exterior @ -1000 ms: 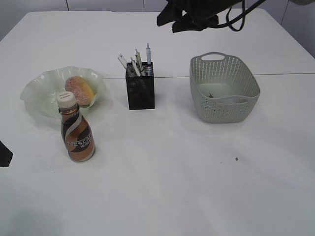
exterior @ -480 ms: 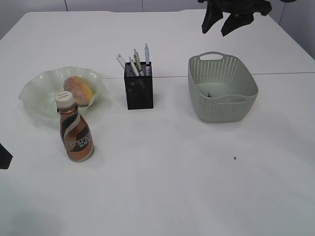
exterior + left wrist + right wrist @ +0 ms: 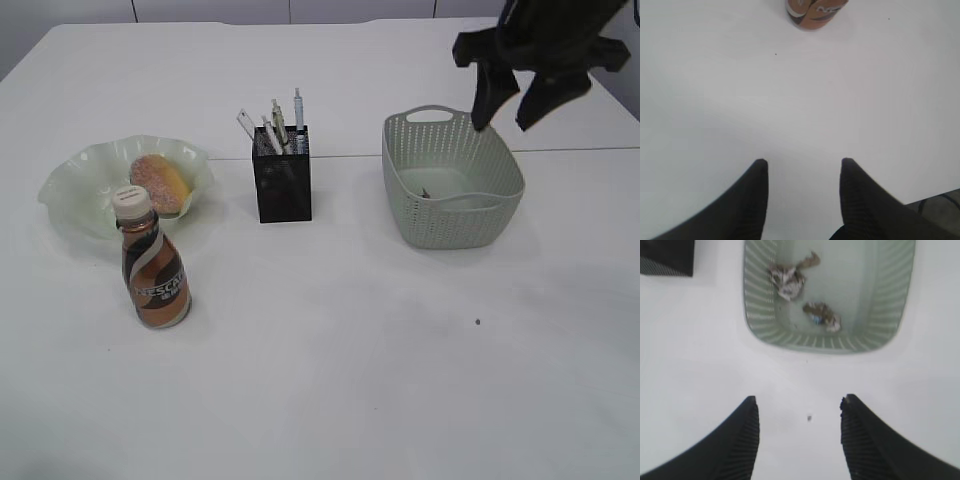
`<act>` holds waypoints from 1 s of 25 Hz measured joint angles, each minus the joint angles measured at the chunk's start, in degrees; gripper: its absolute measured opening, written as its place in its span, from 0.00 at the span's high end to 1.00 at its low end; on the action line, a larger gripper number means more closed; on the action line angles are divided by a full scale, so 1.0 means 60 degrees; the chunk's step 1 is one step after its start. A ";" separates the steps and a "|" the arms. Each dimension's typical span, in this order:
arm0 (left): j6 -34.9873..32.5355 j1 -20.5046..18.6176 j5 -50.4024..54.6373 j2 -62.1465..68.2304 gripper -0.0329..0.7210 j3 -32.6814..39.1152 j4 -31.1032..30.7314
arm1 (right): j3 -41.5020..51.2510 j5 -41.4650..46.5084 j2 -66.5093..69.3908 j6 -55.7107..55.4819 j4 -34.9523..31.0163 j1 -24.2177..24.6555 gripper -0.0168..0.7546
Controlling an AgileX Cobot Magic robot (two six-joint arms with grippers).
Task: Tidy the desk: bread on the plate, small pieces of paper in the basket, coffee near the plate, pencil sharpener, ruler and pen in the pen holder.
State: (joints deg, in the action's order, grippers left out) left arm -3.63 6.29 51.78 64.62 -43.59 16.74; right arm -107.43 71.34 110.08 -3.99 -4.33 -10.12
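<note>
**Both hands empty, table already tidy**

Our right hand (image 3: 799,427), fingers spread on nothing, hangs just short of the basket (image 3: 757,330); both paper scraps (image 3: 785,279) lie ahead inside it. Our left hand (image 3: 802,192), also spread and empty, has the coffee (image 3: 815,12) well ahead.

White table (image 3: 330,380); pale panels behind, perhaps a wall (image 3: 210,10).

My fingers (image 3: 860,440) look like matt black plastic with fine ribbing on the inner faces. The table (image 3: 380,380) under me is smooth, plain white and barely shiny. The basket (image 3: 760,305) is matt grey-green plastic with a woven-look wall, and the two paper scraps (image 3: 787,280) inside are crumpled. The plate (image 3: 75,200) is glossy translucent glass, and the pen holder (image 3: 282,187) is black metal mesh.
</note>
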 joint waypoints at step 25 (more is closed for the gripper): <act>0.1878 0.0000 0.3368 -0.6694 0.50 0.0000 -0.3448 | 0.7504 0.0000 -0.9349 -0.0146 0.0357 0.0000 0.48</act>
State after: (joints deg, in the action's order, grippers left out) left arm 7.64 6.29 71.99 24.46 -43.59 -3.95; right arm -62.41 71.34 53.98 -4.86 -2.19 -10.12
